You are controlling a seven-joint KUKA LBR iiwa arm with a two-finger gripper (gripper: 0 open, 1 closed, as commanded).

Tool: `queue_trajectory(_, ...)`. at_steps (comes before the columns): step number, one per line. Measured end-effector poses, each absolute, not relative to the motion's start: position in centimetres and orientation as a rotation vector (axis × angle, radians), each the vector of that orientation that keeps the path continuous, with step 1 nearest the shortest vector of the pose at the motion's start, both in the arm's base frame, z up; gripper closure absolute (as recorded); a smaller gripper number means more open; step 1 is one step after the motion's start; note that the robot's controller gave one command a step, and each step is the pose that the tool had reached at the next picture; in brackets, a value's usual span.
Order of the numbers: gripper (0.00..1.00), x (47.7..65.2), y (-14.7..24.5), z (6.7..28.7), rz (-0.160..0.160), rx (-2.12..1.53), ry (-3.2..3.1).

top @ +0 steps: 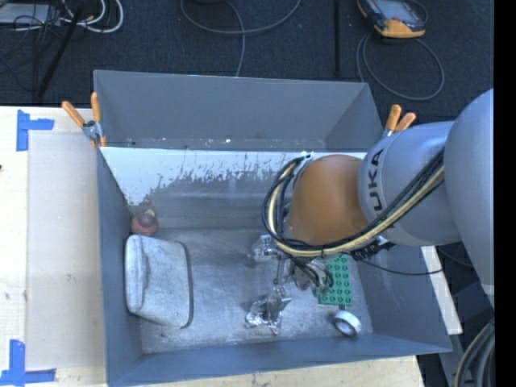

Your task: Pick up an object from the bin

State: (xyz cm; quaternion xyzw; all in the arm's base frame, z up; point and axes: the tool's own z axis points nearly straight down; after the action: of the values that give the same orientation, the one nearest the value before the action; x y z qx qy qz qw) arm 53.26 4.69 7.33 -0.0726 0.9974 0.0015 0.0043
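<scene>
My gripper (268, 313) hangs below the orange-brown wrist cover and reaches down to the bin floor near the front middle. Nothing shows clearly under it. A green studded building plate (337, 285) lies just to its right, partly under the arm's cables. A small white ring (347, 323), like a roll of tape, sits in front of that plate near the front right corner.
A grey rounded box (157, 282) lies against the left wall. A small reddish-brown knob (145, 222) sits at the back left, at the foot of the sloping back wall. The arm and its cables cover the right side of the bin.
</scene>
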Motion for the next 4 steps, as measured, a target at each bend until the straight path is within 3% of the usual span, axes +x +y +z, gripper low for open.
queue_trajectory(1,0.0,48.4,5.8,10.1,0.001,0.146,3.133)
queue_trajectory(2,0.0,48.1,5.5,10.1,0.001,0.402,3.113)
queue_trajectory(3,0.0,47.5,6.8,7.4,0.006,0.579,3.069)
queue_trajectory(4,0.0,47.8,6.7,7.5,0.003,0.583,3.077)
